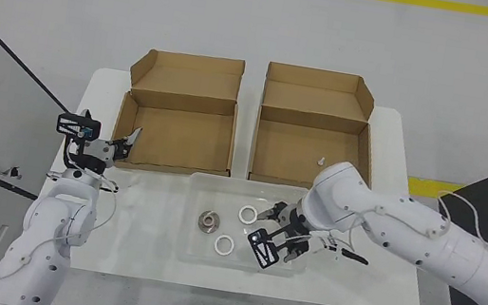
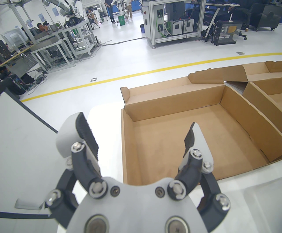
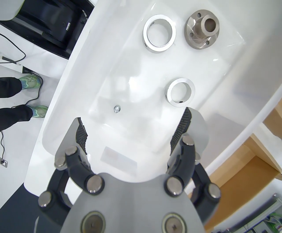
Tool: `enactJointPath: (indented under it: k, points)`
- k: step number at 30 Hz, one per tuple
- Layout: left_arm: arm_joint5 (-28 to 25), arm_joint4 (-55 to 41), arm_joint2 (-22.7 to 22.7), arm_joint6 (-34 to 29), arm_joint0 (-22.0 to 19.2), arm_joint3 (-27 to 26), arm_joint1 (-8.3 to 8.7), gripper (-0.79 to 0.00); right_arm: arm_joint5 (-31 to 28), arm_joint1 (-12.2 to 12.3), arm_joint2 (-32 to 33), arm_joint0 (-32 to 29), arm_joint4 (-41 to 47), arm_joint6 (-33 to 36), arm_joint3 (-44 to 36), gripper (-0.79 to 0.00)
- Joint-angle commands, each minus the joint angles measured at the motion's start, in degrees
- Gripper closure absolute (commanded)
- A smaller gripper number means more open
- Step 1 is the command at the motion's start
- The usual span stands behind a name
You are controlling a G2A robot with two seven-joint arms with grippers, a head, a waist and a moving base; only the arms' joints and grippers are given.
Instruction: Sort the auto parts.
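right jaws: wide apart, empty, low over the right end of the clear plastic tray (image 1: 194, 193), pointing along it toward its left end
left jaws: wide apart, empty, well off the tray's left end, facing the left open brown cardboard box (image 2: 198, 136)
likely target: small silver nut (image 3: 116, 108) on the tray floor, straight ahead of the right jaws near their centreline, not yet between the tips
axis: nut seems to lie flat, hole up; no long axis to line up with; flats too small to tell
nearer arm: right arm (image 1: 387, 219), by far
neighbour: smaller silver metal ring (image 3: 181, 92), flat, just beside one right jaw tip, apart from the nut; could get nudged on the way down
deeper in tray: larger silver metal ring (image 3: 159, 33) and grey flanged metal hub (image 3: 202, 29), side by side toward the tray's left end, well apart from the nut
room: nut touches no other part; sits nearer the tray's robot-side wall than its box-side wall
drop side: right open brown cardboard box (image 1: 282, 154) just beyond the tray's far side, small pale part (image 1: 318, 159) lying in it
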Motion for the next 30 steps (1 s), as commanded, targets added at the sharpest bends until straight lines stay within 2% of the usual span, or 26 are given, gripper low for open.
enactJointPath:
  k: [1,12,18,30]
  points:
    - [0.0,0.0,0.0,0.0,0.0,0.0,0.00,-0.785,0.0,-0.1,0.0,-0.3,-0.3,0.0,0.4,-0.668]
    - [0.0,0.0,0.0,0.0,0.0,0.0,0.00,-0.785,0.0,-0.3,0.0,-2.0,-1.4,0.0,0.6,-0.594]
    - [0.0,0.0,0.0,0.0,0.0,0.0,0.00,-0.785,0.0,-0.1,0.0,-2.7,-2.3,0.0,0.8,-0.391]
    - [0.0,0.0,0.0,0.0,0.0,0.0,0.00,-0.785,0.0,-0.2,0.0,-4.2,-3.3,0.0,1.9,-0.363]
